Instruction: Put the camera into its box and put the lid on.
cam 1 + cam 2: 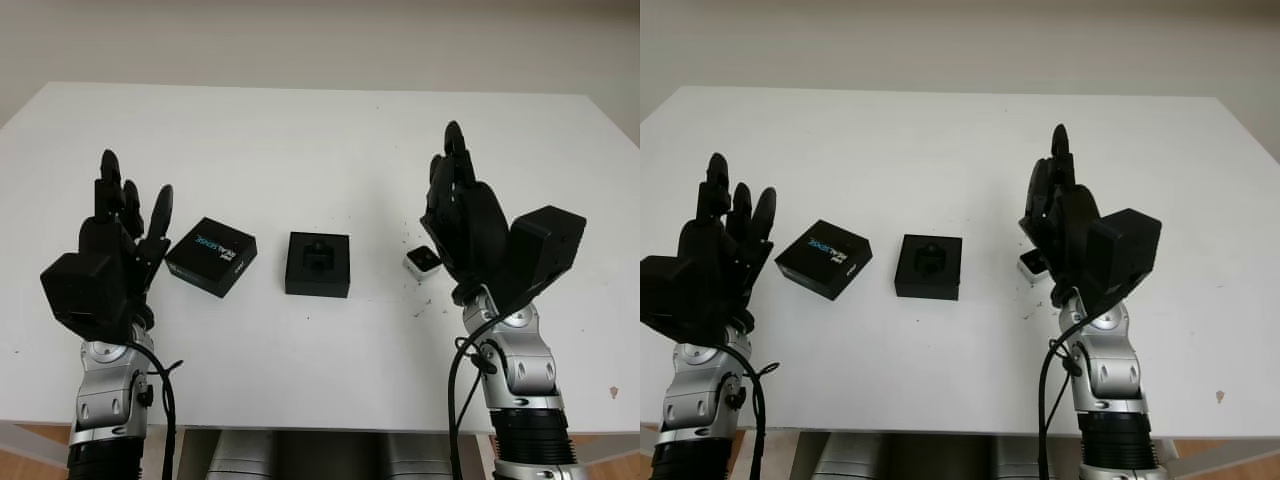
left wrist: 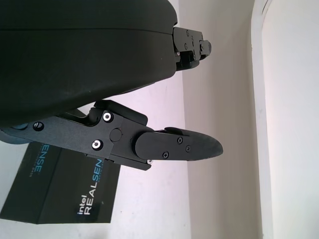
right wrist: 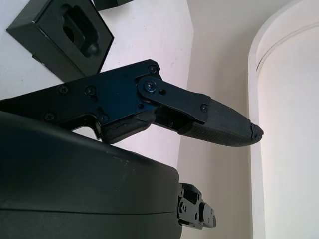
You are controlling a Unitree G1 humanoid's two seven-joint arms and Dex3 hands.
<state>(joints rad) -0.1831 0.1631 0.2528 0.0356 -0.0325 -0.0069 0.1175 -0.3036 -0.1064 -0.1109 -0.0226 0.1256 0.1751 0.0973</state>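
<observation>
table (image 1: 300,140): white | specks (image 1: 425,300): dark, maybe crumbs, right of centre

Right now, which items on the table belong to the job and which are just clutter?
Job:
small white-and-black camera, beside right hand
open black box with moulded insert
black printed box lid, near left hand

Clutter:
dark crumbs on white table

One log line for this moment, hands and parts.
left hand: open, beside lid | right hand: open, by camera | box: open, empty | phase: pre-grasp
</observation>
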